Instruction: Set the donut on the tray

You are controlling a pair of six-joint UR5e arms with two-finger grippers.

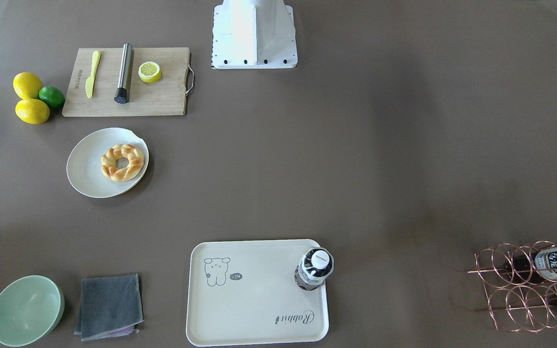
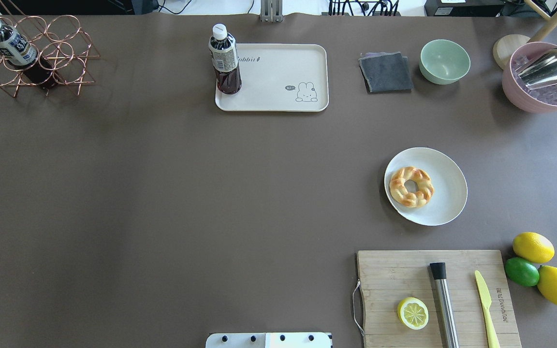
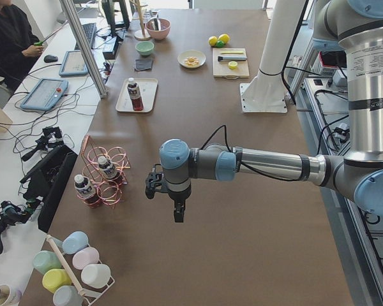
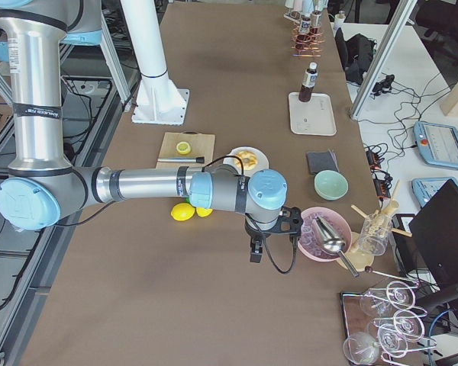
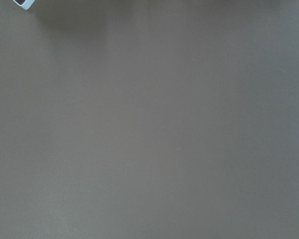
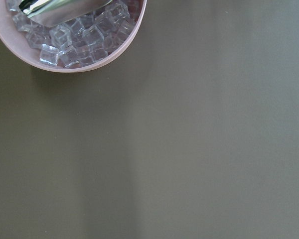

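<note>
**Plainly apart: donut on the plate, tray across the table**

On my overhead feed the donut lies on the left part of a round plate, right of centre in the frame. The tray sits well apart from it at the upper middle, its bear drawing at the lower right corner. A bottle stands upright at the tray's left end. Below the plate, at the lower right, a board carries a lemon half.

The left gripper shows only in the left side view, at mid-frame, pointing down above the brown table. I cannot tell whether its fingers are apart or together. The right gripper shows only in the right side view, at the lower middle, pointing down just beside a pink bowl of ice. I cannot tell its state either. My right wrist feed catches that bowl's rim at the upper left.
</note>
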